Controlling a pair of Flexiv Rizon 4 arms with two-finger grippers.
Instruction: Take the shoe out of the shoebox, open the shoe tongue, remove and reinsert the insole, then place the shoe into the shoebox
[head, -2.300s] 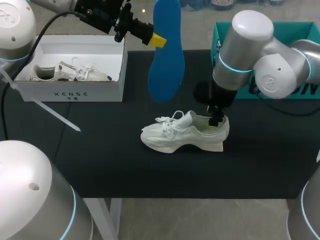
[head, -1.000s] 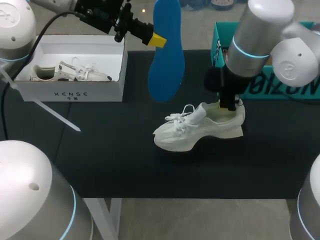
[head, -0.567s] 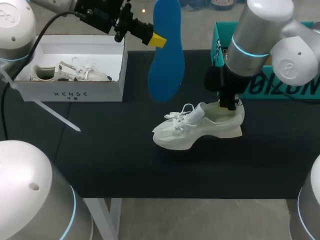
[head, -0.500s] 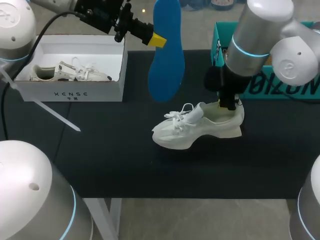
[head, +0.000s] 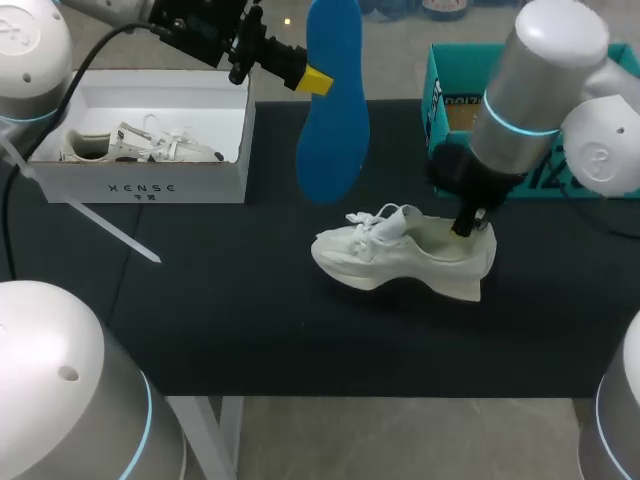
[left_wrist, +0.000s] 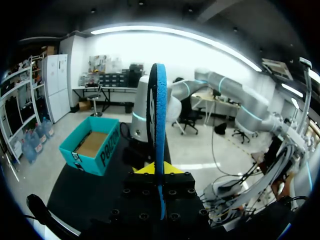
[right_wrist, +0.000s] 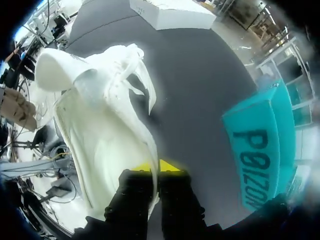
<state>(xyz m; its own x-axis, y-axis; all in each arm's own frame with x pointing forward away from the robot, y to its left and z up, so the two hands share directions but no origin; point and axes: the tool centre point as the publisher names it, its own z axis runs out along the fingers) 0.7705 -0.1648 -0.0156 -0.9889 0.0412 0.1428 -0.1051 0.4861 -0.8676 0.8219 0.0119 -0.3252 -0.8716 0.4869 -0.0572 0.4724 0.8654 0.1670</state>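
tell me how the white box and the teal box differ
The white box sits at the table's far left; the teal box sits at its far right. The white box holds a white shoe; the teal box shows only a bare brown floor. Both are open-topped, with print on a side wall.

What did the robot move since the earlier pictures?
The right gripper, shut on the heel of the white shoe, carried it rightward toward the teal box and turned its heel nearer the robot. The left gripper kept holding the blue insole up; the white shoebox stayed put.
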